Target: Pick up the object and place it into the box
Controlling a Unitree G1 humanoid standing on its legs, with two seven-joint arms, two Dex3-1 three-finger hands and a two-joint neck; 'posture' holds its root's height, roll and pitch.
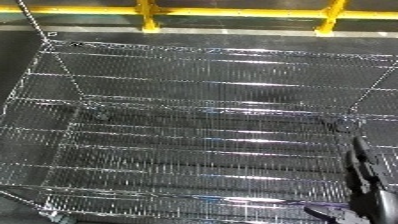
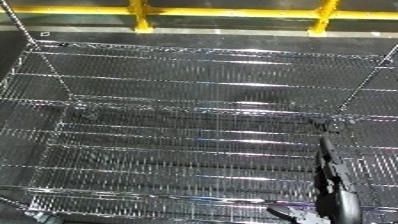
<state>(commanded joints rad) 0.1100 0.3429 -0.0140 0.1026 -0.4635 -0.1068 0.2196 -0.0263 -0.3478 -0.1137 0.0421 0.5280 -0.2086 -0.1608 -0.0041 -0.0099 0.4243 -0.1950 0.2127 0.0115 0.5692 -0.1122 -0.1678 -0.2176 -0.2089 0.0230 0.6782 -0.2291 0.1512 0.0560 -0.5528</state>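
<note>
Wire rack fills both views, 1 robot hand at its lower right

Wire mesh makes up nearly everything on show: a large chrome wire shelving rack seen from above, its flat shelves one above another and catching streaks of light. Through the mesh lies a dark grey floor (image 2: 222, 40). Beyond the rack, a yellow railing (image 1: 240, 11) runs across the top edge, with 2 yellow uprights dropping from it.

Only the right robot hand (image 2: 333, 190) shows, black, coming in from the lower right corner. Its fingers (image 1: 362, 160) are straight and close together, reaching up and away along the rack's right side, so the long axis of the robot hand runs from near to far. A thumb-like part juts leftward at the bottom edge. Nothing sits between fingers and thumb; the robot hand holds nothing. Whether it touches the mesh cannot be told.

The right eye view shows the robot hand further in from the picture's right edge, with more wire visible to its right; in the left eye view it sits hard against that edge.

No separate object to be picked up can be made out, on the rack or off it. The left robot hand appears in neither view.
</note>
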